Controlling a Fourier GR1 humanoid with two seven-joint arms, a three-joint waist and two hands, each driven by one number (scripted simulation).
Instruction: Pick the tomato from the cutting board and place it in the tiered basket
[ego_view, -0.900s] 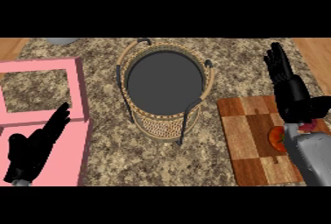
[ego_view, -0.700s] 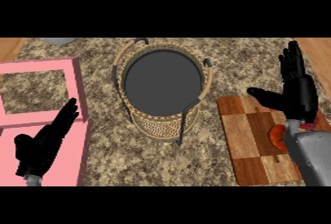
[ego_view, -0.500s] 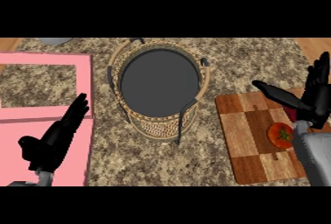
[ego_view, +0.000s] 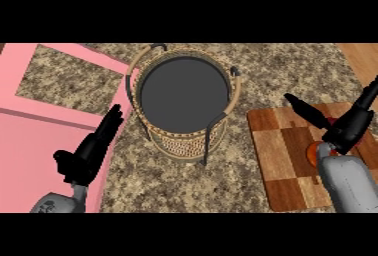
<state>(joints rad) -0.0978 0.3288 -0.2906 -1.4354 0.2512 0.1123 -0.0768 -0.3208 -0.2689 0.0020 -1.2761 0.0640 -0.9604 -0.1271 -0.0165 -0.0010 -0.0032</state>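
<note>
At the counter's right side, on the board (ego_view: 284, 150): the right hand (ego_view: 348, 125) has come in from the board's right edge and now hangs right over the tomato (ego_view: 315, 154), thumb thrown wide toward the basket and fingers straight and splayed, holding nothing; the tomato sits on the board's right half, only a red sliver of it showing beside the grey wrist, where half a second ago it lay in plain sight. Reading: the reach is nearly done and the grasp is not yet begun; the hand probably has to drop and close round the fruit next.

The basket (ego_view: 235, 95) stands mid-counter, its dark top tier open upward; a bare strip of counter (ego_view: 244, 190) separates it from the board's left edge, so the carry is short and leftward. Its dark handle (ego_view: 215, 131) runs down the near right side, the likeliest thing to catch on the way in; the board's right edge runs close to the view's border, leaving little room there.

Lower left: the left hand (ego_view: 88, 150) rests, fingers straight and together, at the edge of the pink frame (ego_view: 44, 125), well apart from the route.
</note>
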